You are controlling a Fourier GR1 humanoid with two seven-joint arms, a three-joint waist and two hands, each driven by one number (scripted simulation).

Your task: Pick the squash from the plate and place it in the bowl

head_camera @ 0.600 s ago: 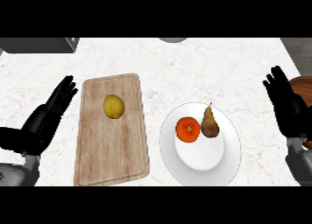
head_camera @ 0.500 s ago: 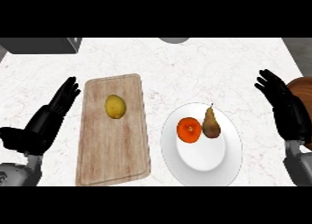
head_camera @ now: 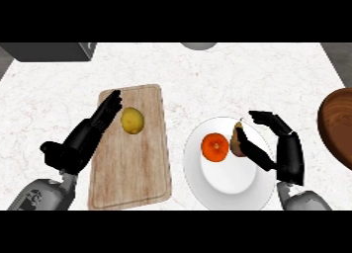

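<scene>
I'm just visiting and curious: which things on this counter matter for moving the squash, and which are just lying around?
Part of the job:
squash
white plate
wooden bowl
right hand, closing around the squash

Just lying about:
orange fruit on the plate
yellow fruit
cutting board
left hand, resting open

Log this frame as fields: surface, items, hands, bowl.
surface: white marbled counter
board: holds a lemon
plate: holds a squash and an orange fruit
bowl: brown, at the right edge, cut off by the frame
right hand: at the squash, fingers curling round it
left hand: open, over the board's left edge
</scene>
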